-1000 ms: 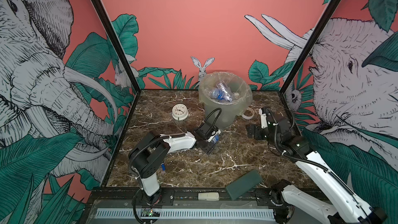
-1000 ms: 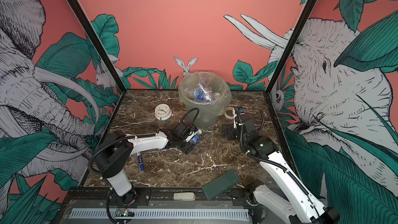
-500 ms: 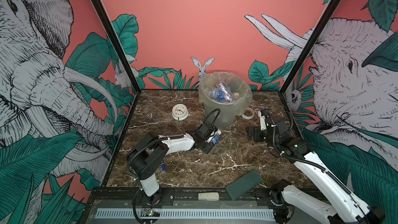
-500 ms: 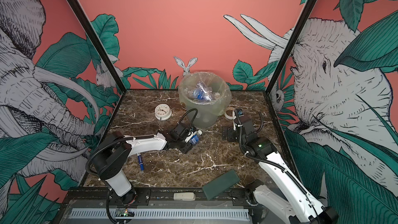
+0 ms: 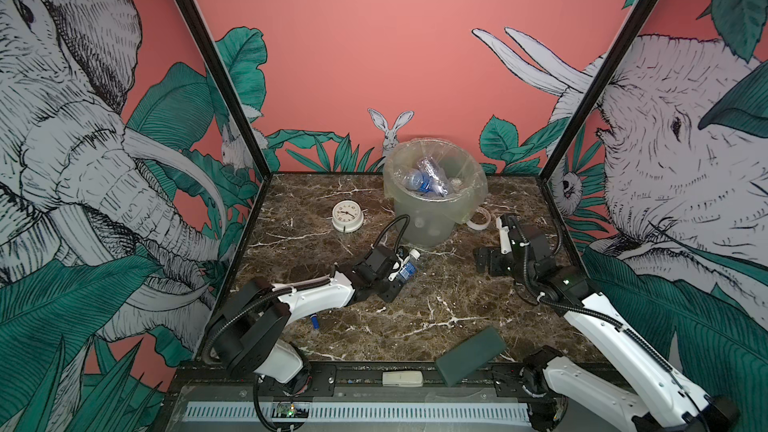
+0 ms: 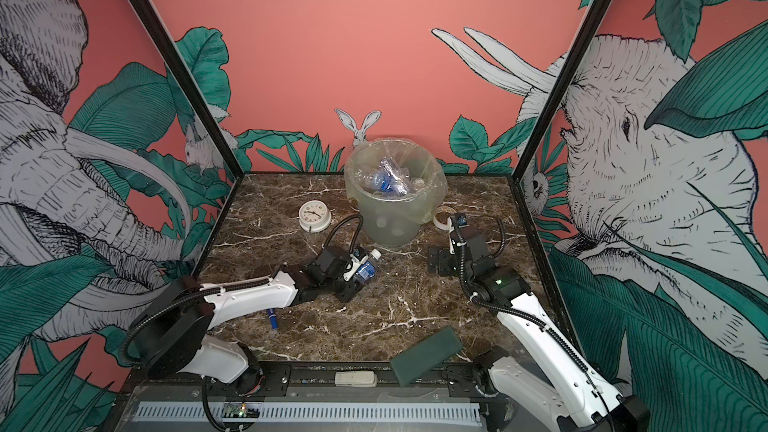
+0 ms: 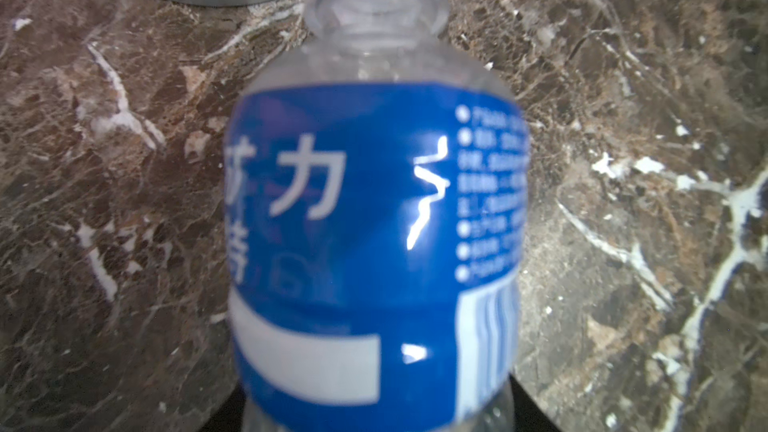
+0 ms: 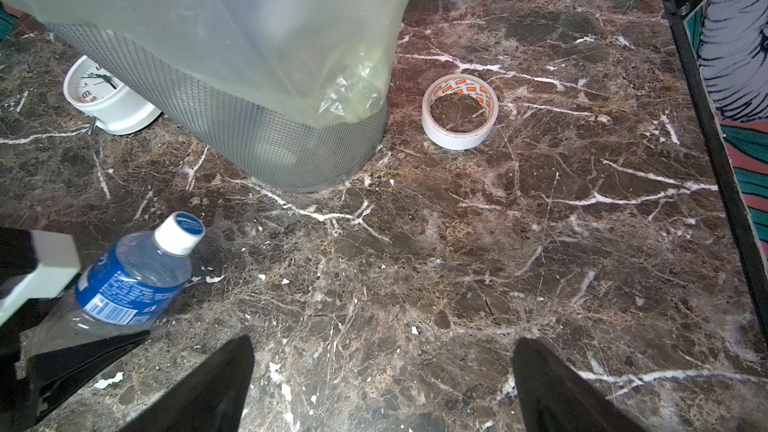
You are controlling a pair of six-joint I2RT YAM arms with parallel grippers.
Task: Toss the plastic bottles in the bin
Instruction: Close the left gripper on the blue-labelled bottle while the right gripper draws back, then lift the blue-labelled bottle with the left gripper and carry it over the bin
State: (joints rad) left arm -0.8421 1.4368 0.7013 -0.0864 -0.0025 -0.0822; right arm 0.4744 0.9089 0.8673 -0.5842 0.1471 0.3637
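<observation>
Nearby, clock (image 5: 348, 216) and tape roll (image 8: 455, 142) flank the bin (image 5: 424, 226).

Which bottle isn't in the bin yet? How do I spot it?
Find the round bin at the back. Just in front of it, the jaws of the left gripper pinch a bottle. It has a blue label and white cap, and is the only bottle outside the bin.

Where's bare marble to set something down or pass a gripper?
Free: the middle, between the bottle in the left gripper, the open right gripper and the green block; the back right corner past the tape roll; back left behind the clock. Crowded: in front of the bin.
</observation>
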